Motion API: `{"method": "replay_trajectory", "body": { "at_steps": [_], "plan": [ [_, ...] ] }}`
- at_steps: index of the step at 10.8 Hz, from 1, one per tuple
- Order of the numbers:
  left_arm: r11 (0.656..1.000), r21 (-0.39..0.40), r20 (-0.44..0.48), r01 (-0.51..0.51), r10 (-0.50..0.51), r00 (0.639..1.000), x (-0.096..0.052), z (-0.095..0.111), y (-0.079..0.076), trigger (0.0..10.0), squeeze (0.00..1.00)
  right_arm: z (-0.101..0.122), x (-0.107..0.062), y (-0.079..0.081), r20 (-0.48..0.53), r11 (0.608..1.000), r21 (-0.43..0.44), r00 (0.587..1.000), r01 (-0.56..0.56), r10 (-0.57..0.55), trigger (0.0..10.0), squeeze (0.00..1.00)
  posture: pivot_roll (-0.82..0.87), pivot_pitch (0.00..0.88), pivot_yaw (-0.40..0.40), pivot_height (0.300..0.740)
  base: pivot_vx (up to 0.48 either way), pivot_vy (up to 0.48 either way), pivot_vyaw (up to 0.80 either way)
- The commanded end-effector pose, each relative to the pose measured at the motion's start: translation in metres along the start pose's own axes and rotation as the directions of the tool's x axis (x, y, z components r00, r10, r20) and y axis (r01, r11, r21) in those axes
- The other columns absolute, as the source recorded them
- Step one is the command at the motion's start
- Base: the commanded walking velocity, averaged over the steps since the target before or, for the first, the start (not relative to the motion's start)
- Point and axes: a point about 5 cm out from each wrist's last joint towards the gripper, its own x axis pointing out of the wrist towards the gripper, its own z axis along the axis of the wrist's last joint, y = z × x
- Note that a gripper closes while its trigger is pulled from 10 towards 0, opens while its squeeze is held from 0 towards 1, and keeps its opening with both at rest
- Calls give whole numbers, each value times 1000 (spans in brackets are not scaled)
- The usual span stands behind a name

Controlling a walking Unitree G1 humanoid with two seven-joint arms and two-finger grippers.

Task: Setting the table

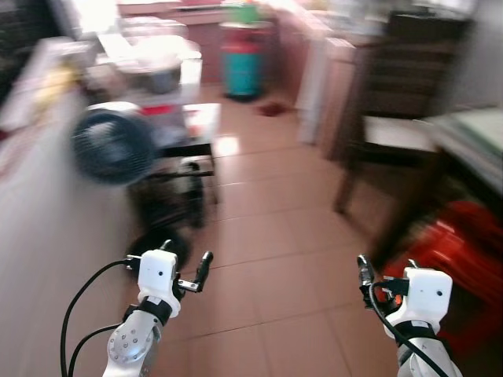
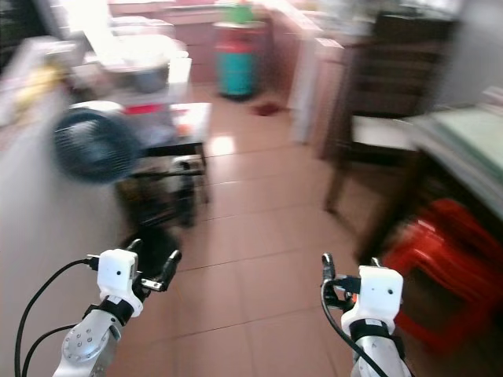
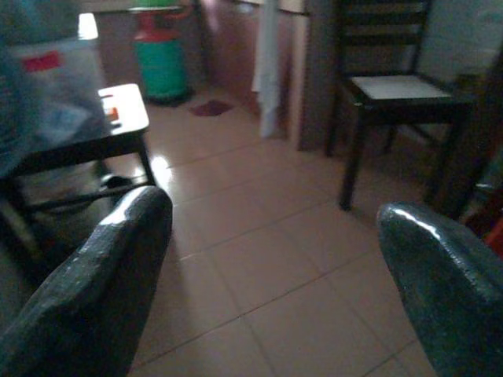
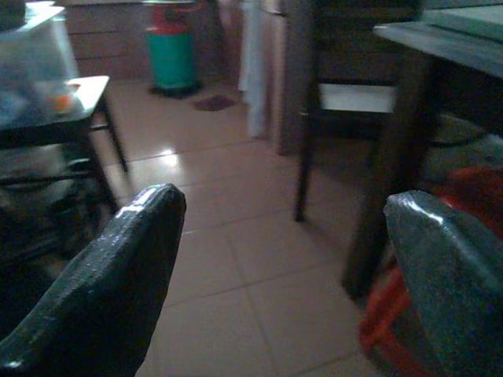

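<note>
Two pincers: we hold both out low over the tiled floor (image 1: 267, 259), nothing in either.
Left pincer (image 1: 185, 263): fingers (image 3: 102, 290) spread apart.
Right pincer (image 1: 385, 275): fingers (image 4: 110, 290) also apart.
Table (image 1: 471, 145): on our right, dark legs, pale top, blurred.
Chair (image 1: 393, 102): dark wood, just beside the table.
Red stools (image 1: 460, 251): stacked under the table.
Fan (image 1: 114, 145): on our left, beside a small side table (image 1: 200, 129).
Gas cylinder (image 1: 242, 67): teal, far back.

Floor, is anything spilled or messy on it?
One dark reddish patch lies on the tiled floor near the green gas cylinder. The picture is too blurred to tell whether it is a spill, a rag or a mat.
</note>
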Motion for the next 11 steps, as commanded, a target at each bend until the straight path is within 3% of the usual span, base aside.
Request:
{"method": "replay_trajectory", "body": {
  "at_steps": [1,2,3,5,6,7,9,10,11],
  "plan": [
    [1000,-5,-11,5,-5,1000,1,-1,1,10000,0,-3,0,1,-13,1000,-2,1000,2,-2,10000,0,31,0,38,740,0,0,-800],
    [1000,-6,-14,13,-13,1000,3,-1,0,10000,0,-3,-2,0,-13,1000,-3,1000,9,-9,10000,0,27,0,40,740,0,0,-800],
    [1000,-7,-15,13,-13,1000,5,-1,-1,10000,0,-2,-3,0,-4,1000,3,1000,12,-12,0,0,21,0,41,740,0,0,-800],
    [1000,-6,-13,19,-19,1000,8,0,-1,10000,0,-2,-3,0,-5,1000,0,1000,16,-16,0,0,19,0,43,740,0,0,-769],
    [1000,-6,-16,13,-13,1000,7,-1,0,10000,0,-2,-4,1,-6,1000,0,1000,5,-5,2314,0,22,0,42,740,0,0,-550],
    [1000,-5,-15,11,-11,1000,8,-1,0,10000,0,-3,-4,3,-14,1000,-11,1000,-6,5,10000,0,26,0,39,740,0,0,0],
    [1000,-7,-16,9,-10,1000,8,-1,1,10000,0,-2,-3,4,-10,1000,-19,1000,-12,12,10000,4,33,0,34,740,0,0,0],
    [1000,-6,-18,7,-7,1000,7,-2,2,10000,0,-2,-3,5,-4,1000,-4,1000,-29,29,10000,1000,34,0,34,740,0,0,0],
    [1000,-5,-21,4,-4,1000,7,-2,3,10000,0,-2,-3,6,-3,999,-2,999,-33,33,10000,1000,37,0,35,740,0,0,0]
  ]
}}
